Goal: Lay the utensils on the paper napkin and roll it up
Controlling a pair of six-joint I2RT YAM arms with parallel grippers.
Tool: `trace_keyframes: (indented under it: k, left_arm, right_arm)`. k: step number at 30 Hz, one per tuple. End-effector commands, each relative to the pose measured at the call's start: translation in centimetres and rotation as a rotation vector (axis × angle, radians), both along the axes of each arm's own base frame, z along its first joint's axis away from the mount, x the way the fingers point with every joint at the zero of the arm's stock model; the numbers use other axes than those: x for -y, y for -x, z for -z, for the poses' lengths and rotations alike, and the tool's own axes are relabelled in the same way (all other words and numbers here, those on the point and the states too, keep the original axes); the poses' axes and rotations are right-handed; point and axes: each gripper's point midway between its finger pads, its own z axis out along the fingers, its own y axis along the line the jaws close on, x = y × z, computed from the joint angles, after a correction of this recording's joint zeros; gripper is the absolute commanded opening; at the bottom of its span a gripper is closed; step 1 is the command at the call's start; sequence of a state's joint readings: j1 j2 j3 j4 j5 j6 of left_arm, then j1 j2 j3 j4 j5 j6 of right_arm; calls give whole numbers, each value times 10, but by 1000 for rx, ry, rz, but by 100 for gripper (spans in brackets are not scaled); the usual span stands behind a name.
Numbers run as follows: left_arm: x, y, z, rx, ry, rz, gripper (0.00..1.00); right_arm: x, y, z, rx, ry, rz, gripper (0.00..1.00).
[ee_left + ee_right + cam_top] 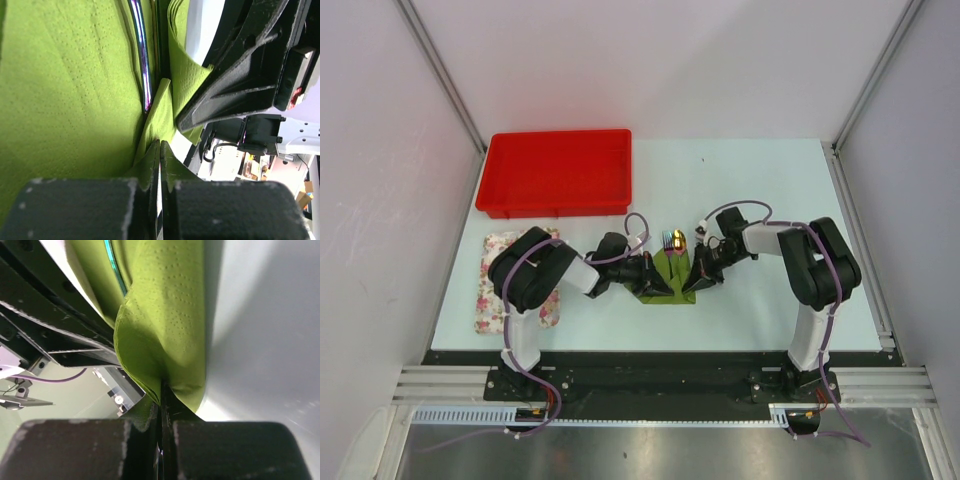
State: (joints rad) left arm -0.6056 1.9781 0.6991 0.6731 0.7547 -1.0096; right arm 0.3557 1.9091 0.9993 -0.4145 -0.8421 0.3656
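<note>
At mid-table, left hand (160, 152) and right hand (163, 397) pinch the paper napkin (65, 100), seemingly around utensils (672, 241).

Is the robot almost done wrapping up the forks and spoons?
About halfway. Done: the utensils lie on the green napkin. In hand: the left gripper and right gripper each pinch a raised napkin edge. Left: rolling it into a narrow roll.

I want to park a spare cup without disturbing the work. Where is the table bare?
Widest bare table is far right, between the tray and the right edge, beyond the right arm. A thin strip runs near, between the arm bases. Crowded: centre, where left gripper and right gripper pinch the napkin by the utensils; left, tray and cloth.
</note>
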Motion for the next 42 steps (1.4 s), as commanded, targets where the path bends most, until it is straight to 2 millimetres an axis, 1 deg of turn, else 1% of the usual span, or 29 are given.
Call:
trace_keyframes:
  k: [1, 4, 11, 15, 19, 22, 24, 26, 29, 31, 33, 34, 35, 39, 42]
  left_arm:
    - [1, -6, 9, 26, -30, 1, 0]
    - [1, -7, 9, 25, -30, 0, 1]
    - [1, -6, 8, 27, -28, 3, 0]
    - [2, -5, 5, 31, -21, 9, 0]
    - [1, -4, -6, 56, 1, 17, 1]
    - [-1, -3, -17, 65, 30, 21, 5]
    - [-4, -6, -24, 77, 49, 10, 7]
    - [-5, -6, -35, 89, 75, 18, 9]
    - [-10, -5, -42, 87, 81, 20, 10]
    - [-16, 0, -38, 69, 61, 26, 10]
    - [-19, -1, -33, 76, 26, 28, 10]
    - [-23, 3, -24, 67, -8, 41, 9]
    - [-24, 1, -17, 60, -30, 32, 9]
    - [-21, -3, -15, 70, -33, 44, 6]
    - [-21, -2, -6, 53, -61, 50, 5]
  right_arm:
    - [-18, -6, -24, 40, -78, -8, 0]
    - [-22, -6, -26, 37, -87, -10, 0]
    - [-34, -5, -22, 14, -100, -11, 0]
    - [-35, -6, -13, -3, -88, -7, 0]
    - [-26, -6, 0, -17, -48, 10, 0]
    - [-22, -7, 7, -25, -35, 18, 0]
    - [-22, -7, 8, -25, -37, 16, 0]
    - [-23, -8, 9, -21, -40, 15, 0]
    - [-24, -7, 9, -20, -43, 13, 0]
    - [-24, -7, 9, -21, -43, 15, 0]
    - [-25, -9, 7, -17, -47, 16, 0]
    - [-25, -9, 6, -15, -50, 16, 0]
    - [-26, -10, 3, -9, -55, 14, 0]
    - [-31, -14, -6, 11, -73, 16, 0]
    - [-33, -12, -8, 2, -81, 14, 0]
